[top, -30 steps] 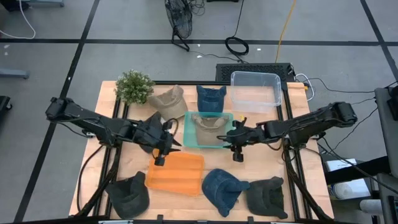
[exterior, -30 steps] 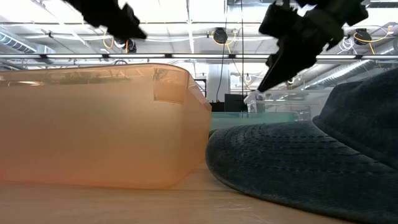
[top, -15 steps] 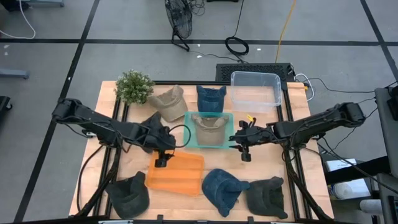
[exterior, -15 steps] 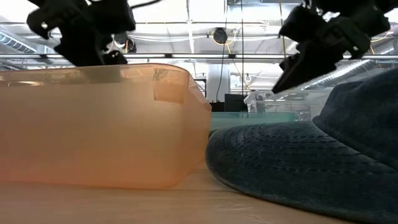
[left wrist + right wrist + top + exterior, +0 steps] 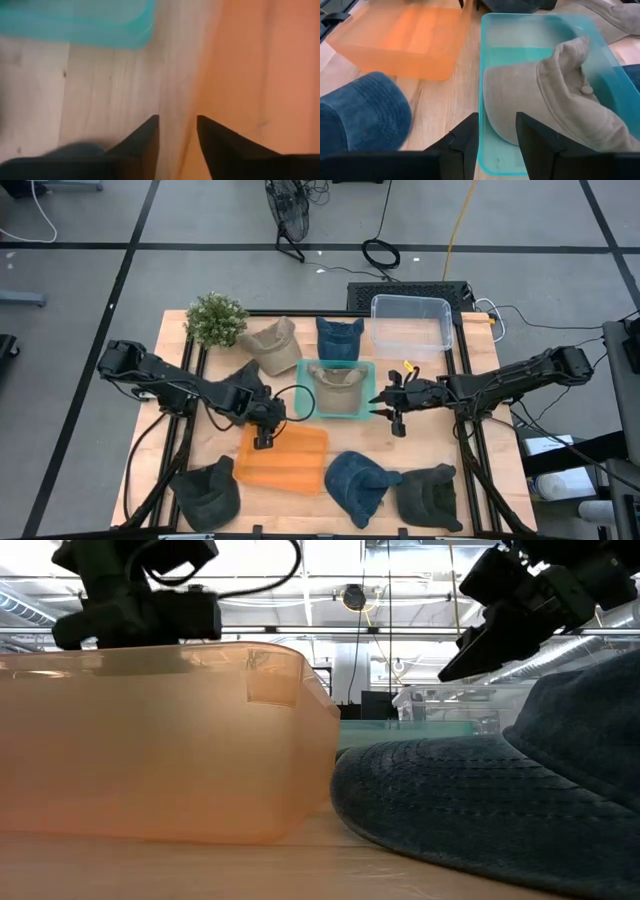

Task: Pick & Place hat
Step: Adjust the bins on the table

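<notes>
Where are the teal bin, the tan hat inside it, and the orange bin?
teal bin (image 5: pixel 485 75), right wrist view, on its near wall.
tan hat (image 5: pixel 560 95), right wrist view, on the crown.
orange bin (image 5: pixel 285 460), high view, on its floor.

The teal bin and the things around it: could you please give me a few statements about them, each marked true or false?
1. A beige hat lies inside the teal bin. True.
2. The orange bin holds a blue hat. False: it holds no hat.
3. The right gripper grips the beige hat. False: its open fingers hold nothing beside the teal bin.
4. The left gripper is at the orange bin's edge. True.
5. The clear bin holds a hat. False: none shows in it.
</notes>
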`<state>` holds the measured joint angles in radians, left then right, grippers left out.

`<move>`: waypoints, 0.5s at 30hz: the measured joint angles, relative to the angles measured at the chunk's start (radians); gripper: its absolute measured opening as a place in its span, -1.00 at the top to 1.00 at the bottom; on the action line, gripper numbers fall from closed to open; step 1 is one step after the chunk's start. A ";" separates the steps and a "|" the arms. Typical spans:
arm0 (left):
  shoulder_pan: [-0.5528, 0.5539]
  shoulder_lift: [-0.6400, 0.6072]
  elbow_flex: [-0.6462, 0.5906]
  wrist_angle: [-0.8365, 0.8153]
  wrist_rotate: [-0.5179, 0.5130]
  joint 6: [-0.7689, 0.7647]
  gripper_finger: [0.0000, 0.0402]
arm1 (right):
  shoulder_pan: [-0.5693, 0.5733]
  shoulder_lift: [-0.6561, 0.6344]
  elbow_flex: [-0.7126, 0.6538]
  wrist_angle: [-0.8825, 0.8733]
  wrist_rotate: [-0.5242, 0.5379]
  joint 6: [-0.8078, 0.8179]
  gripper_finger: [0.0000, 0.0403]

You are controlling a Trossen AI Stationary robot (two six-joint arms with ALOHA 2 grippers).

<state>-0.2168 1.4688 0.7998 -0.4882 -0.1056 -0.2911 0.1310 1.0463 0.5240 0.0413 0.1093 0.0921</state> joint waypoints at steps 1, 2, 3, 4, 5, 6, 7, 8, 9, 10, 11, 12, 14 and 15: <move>0.003 0.003 0.000 -0.007 0.001 -0.009 0.39 | 0.000 -0.004 0.000 -0.001 0.000 0.000 0.41; 0.005 0.005 0.000 -0.012 0.002 -0.018 0.46 | 0.000 -0.006 0.000 0.000 0.000 0.000 0.41; 0.009 0.005 0.000 -0.015 0.002 -0.029 0.52 | 0.000 -0.006 0.000 0.002 0.001 0.000 0.41; 0.013 0.005 0.000 -0.018 0.004 -0.038 0.59 | 0.000 -0.006 0.000 0.000 0.002 0.000 0.42; 0.017 0.005 0.000 -0.022 0.008 -0.049 0.66 | 0.000 -0.006 0.000 -0.001 0.001 0.000 0.42; 0.021 0.005 0.000 -0.025 0.013 -0.058 0.73 | 0.000 -0.005 0.000 -0.001 0.002 0.000 0.42; 0.025 0.004 0.000 -0.028 0.024 -0.066 0.79 | 0.000 -0.005 0.000 0.000 0.002 0.000 0.42; 0.027 0.004 0.000 -0.029 0.035 -0.070 0.86 | 0.000 -0.005 0.000 0.000 0.002 0.000 0.42; 0.028 0.004 0.000 -0.030 0.049 -0.070 0.92 | 0.000 -0.005 0.000 0.000 0.002 0.000 0.42; 0.028 0.004 0.000 -0.030 0.064 -0.070 0.95 | 0.000 -0.005 0.000 0.000 0.002 0.000 0.42; 0.027 0.004 0.000 -0.029 0.078 -0.071 0.96 | 0.000 -0.005 0.000 0.000 0.002 0.000 0.42; 0.026 0.004 0.001 -0.029 0.081 -0.071 0.94 | 0.000 -0.005 0.000 0.000 0.001 0.000 0.42; 0.017 0.004 0.001 -0.030 0.083 -0.067 0.89 | 0.000 -0.005 0.000 0.000 0.000 0.000 0.42; 0.012 0.004 0.001 -0.033 0.083 -0.055 0.86 | 0.000 -0.005 0.000 0.000 0.000 0.000 0.42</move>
<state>-0.2048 1.4732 0.8005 -0.5210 -0.0226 -0.3457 0.1310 1.0409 0.5240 0.0410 0.1097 0.0925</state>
